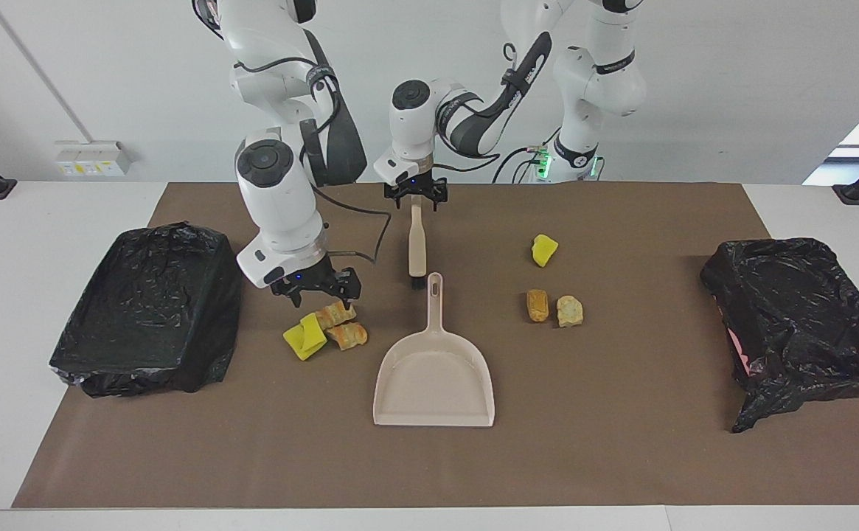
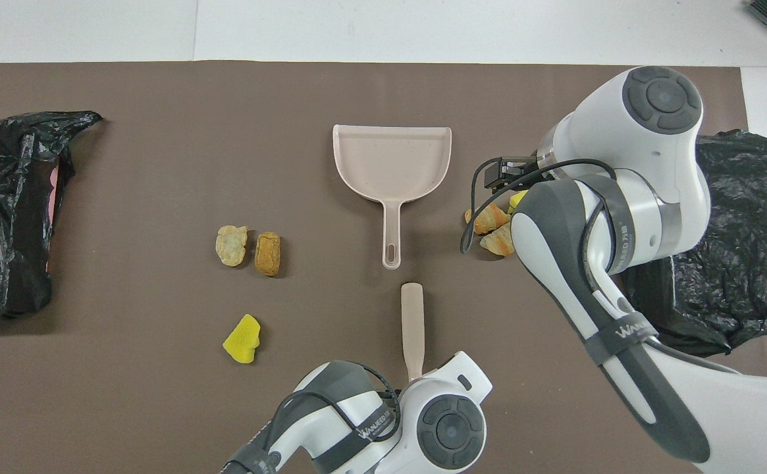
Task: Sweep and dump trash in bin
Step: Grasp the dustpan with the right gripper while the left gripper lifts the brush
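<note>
Just below the right gripper's (image 1: 316, 289) spread, empty jaws lies trash (image 1: 326, 330); left gripper (image 1: 416, 198) starts closing over brush (image 1: 416, 243).

In the overhead view the right arm hides most of the yellow sponge scrap (image 2: 517, 199) beside two tan bread-like chunks (image 2: 492, 228); the left arm covers the beige brush's (image 2: 413, 329) near end; the black-lined bin (image 2: 1, 210) is cut by the edge.

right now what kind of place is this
Probably a robotics lab test bench: two Franka arms at a white table under a brown mat, with staged trash scraps and bag-lined bins.
</note>
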Controlling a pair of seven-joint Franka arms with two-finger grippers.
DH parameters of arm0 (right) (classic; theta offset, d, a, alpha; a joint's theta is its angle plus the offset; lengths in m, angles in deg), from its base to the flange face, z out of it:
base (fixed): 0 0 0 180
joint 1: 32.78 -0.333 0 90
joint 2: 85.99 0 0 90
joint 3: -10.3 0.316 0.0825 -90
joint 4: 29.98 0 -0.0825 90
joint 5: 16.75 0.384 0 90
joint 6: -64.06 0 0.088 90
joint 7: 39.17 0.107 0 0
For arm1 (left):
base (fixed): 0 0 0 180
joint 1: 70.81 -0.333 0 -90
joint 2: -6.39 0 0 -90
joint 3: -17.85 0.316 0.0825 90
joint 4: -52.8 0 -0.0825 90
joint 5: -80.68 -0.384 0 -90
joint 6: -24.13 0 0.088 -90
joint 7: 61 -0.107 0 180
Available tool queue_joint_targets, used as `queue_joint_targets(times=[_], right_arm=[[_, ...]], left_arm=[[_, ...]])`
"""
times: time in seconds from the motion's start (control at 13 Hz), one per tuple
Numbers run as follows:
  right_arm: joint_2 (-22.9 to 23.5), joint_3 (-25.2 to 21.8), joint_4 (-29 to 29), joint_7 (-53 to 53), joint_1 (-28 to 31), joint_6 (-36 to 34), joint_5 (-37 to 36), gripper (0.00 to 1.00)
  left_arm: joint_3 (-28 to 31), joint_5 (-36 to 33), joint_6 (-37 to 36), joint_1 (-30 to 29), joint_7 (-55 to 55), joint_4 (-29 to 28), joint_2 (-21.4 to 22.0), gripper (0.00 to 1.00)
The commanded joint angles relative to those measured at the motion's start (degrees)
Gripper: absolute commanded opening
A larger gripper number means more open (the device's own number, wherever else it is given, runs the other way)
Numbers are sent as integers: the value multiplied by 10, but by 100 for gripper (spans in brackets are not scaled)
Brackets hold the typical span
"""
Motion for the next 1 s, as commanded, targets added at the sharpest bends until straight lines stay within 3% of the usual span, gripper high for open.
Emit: queue_joint_targets(times=[0.0,0.23,0.46,0.69,0.93], right_arm=[[-3,-1,7,7,2,9,11,100],[-3,-1,7,7,2,7,11,100],[-3,-1,3,34,-16,1,11,100],[-4,15,2,66,-21,1,11,100],[-4,28,-7,107,-41,0,32,100]], left_arm=[[10,0,-25,7,11,-4,14,37],[12,0,-40,1,10,-3,17,2],[13,-1,-83,-23,4,-1,63,0],[14,-58,-161,-27,3,1,93,0],[14,-61,-218,-93,-25,-4,124,0]])
